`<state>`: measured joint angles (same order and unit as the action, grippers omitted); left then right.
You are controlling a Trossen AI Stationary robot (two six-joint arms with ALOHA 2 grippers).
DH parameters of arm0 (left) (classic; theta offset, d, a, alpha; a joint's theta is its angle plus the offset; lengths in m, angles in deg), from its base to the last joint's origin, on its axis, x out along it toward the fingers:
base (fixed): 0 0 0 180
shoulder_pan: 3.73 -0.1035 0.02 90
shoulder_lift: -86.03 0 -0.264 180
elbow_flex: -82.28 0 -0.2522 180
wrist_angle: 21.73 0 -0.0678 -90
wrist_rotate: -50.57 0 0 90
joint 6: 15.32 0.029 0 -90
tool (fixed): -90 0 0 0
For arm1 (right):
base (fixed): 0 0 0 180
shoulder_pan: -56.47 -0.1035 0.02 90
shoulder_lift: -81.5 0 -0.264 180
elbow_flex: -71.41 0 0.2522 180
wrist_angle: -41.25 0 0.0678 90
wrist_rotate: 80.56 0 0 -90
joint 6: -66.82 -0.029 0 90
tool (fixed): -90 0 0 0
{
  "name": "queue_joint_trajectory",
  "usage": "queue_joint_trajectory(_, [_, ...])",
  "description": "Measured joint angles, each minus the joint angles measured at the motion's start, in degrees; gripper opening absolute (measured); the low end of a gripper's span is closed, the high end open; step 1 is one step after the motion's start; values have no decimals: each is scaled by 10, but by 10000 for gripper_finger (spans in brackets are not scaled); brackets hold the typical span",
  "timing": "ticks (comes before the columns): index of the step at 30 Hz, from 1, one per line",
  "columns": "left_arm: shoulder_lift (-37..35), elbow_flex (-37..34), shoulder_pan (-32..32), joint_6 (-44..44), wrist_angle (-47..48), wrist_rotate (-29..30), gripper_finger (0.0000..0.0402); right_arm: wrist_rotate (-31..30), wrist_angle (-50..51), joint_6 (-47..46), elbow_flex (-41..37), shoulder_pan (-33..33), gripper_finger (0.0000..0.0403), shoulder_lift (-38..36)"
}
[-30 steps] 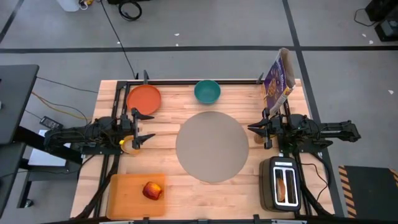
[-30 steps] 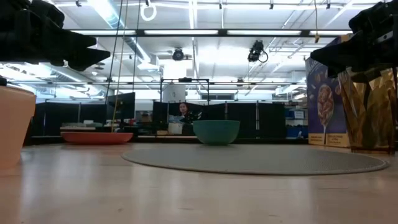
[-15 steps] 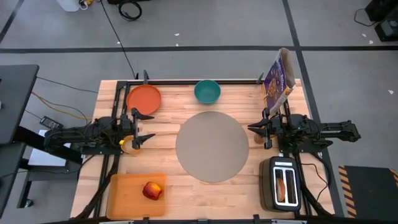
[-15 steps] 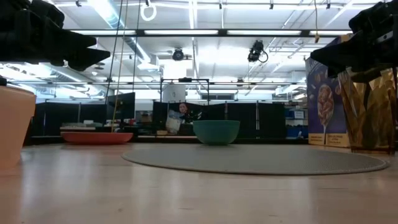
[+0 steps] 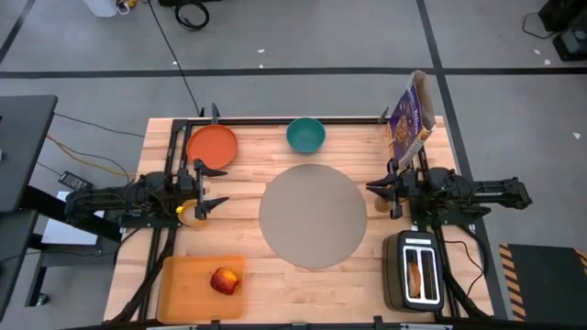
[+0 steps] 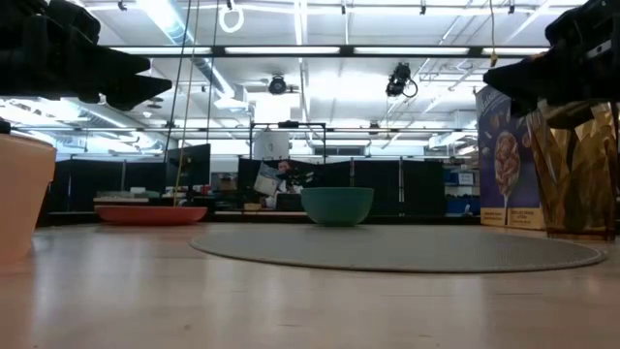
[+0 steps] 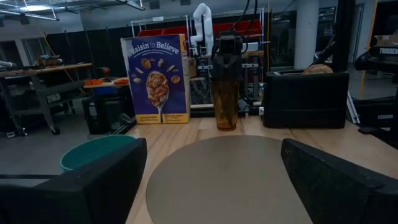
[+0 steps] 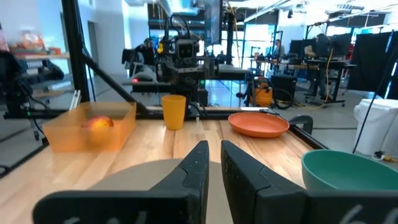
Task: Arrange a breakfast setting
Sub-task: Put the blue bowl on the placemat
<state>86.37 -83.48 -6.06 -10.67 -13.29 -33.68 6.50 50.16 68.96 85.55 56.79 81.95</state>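
The round grey placemat lies mid-table. The orange plate and the teal bowl stand at the far edge. The small yellow cup stands upright by my left gripper, which is open and empty above the table, left of the mat; the left wrist view shows its fingers wide apart. The red apple rests in the orange bin. The bagel half sticks up out of the toaster. My right gripper is shut and empty at the mat's right edge. No spoon shows.
A cereal box stands at the far right. An amber drinking glass stands below my right gripper. The toaster fills the near right corner and the orange bin the near left. A person moves in the room behind the table.
My right gripper has risen slightly, as the low view shows. Nothing on the table has moved.
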Motion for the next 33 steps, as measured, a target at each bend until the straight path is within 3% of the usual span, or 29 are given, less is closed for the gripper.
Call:
queue_joint_trajectory(8, [0,0,0,0,0,0,380,-4,-49,-100,1,3,50,3])
queue_joint_trajectory(19, [0,0,0,0,0,0,380,0,-16,-76,116,2,50,39])
queue_joint_trajectory(24, [0,0,0,0,0,0,380,0,63,-37,229,2,50,123])
queue_joint_trajectory(33, [0,0,0,0,0,0,380,-17,194,-50,465,-8,50,365])
